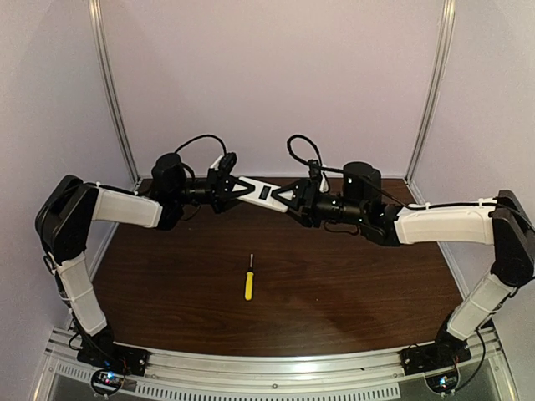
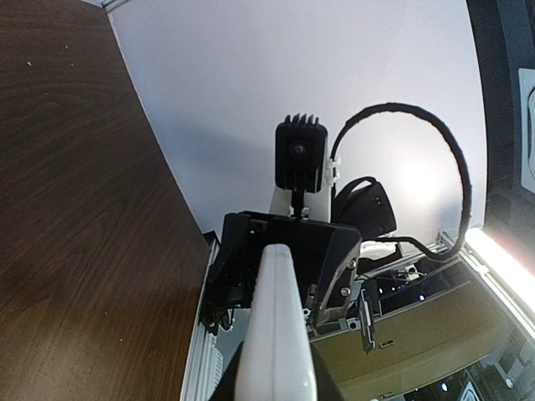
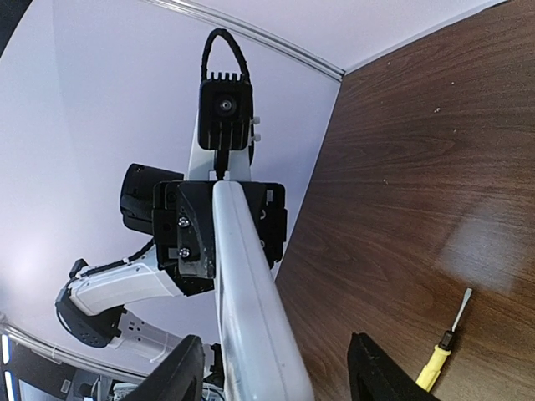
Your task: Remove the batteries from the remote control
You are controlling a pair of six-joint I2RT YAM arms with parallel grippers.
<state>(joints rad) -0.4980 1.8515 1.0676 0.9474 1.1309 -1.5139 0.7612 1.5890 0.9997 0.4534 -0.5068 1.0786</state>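
The white remote control (image 1: 255, 190) hangs in the air above the back of the table, its face with the dark window turned up. My left gripper (image 1: 236, 185) is shut on its left end. In the left wrist view the remote (image 2: 274, 317) runs edge-on out of that gripper (image 2: 276, 386), with dark fingers tight on both sides. My right gripper (image 1: 292, 199) is at the right end. In the right wrist view the remote (image 3: 242, 284) passes between this gripper's (image 3: 276, 361) spread fingers (image 3: 185, 368) with a gap on each side. No batteries show.
A yellow-handled screwdriver (image 1: 248, 284) lies on the dark wood table (image 1: 334, 284) near the middle, also seen in the right wrist view (image 3: 441, 357). White walls and metal posts close the back and sides. Each arm's wrist camera and cable loop stand near the remote.
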